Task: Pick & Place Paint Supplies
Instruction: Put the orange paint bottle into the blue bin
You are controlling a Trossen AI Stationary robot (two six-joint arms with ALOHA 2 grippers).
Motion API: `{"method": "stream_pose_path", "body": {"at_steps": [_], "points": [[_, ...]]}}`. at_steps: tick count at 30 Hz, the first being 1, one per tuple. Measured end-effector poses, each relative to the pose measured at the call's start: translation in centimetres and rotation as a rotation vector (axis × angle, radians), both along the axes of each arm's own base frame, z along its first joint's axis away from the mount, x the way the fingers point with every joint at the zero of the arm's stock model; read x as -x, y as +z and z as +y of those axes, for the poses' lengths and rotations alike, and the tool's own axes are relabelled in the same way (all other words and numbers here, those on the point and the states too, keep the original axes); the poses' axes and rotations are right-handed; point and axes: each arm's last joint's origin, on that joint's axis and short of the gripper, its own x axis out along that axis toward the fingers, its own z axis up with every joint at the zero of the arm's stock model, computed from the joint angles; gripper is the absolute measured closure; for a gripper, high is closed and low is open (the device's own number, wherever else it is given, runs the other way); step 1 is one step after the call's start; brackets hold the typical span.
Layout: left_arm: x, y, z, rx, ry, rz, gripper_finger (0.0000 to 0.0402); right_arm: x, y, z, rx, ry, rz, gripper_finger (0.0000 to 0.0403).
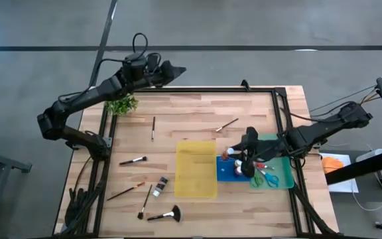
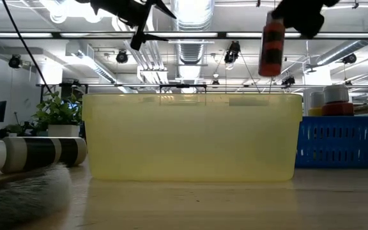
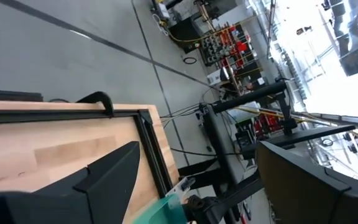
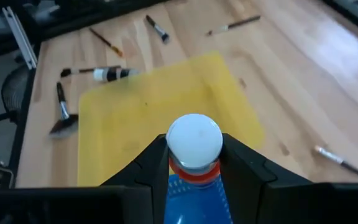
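Observation:
My right gripper [image 1: 245, 157] hangs over the blue tray [image 1: 225, 174], shut on a small red paint bottle with a white cap [image 4: 194, 139]; the low view shows the bottle [image 2: 271, 48] high in the air. My left gripper [image 1: 173, 69] is open, raised beyond the table's far edge and touching nothing. Thin brushes [image 1: 153, 126] [image 1: 227, 124] [image 1: 132, 160] [image 1: 126, 192] lie flat on the wood. The black fan brush [image 1: 166, 214] lies near the near edge. Scissors [image 1: 266, 178] lie in the green tray [image 1: 285, 178]. My right gripper pinches the red bottle between its two fingers [image 4: 146, 167], on the white cap. The fingers come from above, slanting down. The bottle hangs upright below them, lifted clear above the blue tray.
A flat yellow tray [image 1: 196, 169] lies left of the blue one, with nothing visible in it. More bottles [image 2: 329, 100] stand in the blue tray. A leafy plant [image 1: 121, 104] sits at the far left corner. A black frame [image 1: 280, 116] rims the table. Bare wood shows in the far middle.

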Motion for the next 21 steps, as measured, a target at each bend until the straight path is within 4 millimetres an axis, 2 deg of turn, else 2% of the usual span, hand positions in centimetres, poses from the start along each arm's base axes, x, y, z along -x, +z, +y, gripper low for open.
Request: {"method": "stream_pose_path", "body": {"at_steps": [11, 21], "points": [[0.3, -0.4, -0.2, 0.016, -0.001, 0.004, 0.0070, -1.2, -2.9, 0.8, 0.012, 0.041, 0.108, 0.0294], [0.3, -0.4, -0.2, 0.016, -0.003, 0.004, 0.0070, -1.2, -4.5, 0.8, -0.012, 0.030, 0.104, 0.0294]]}}
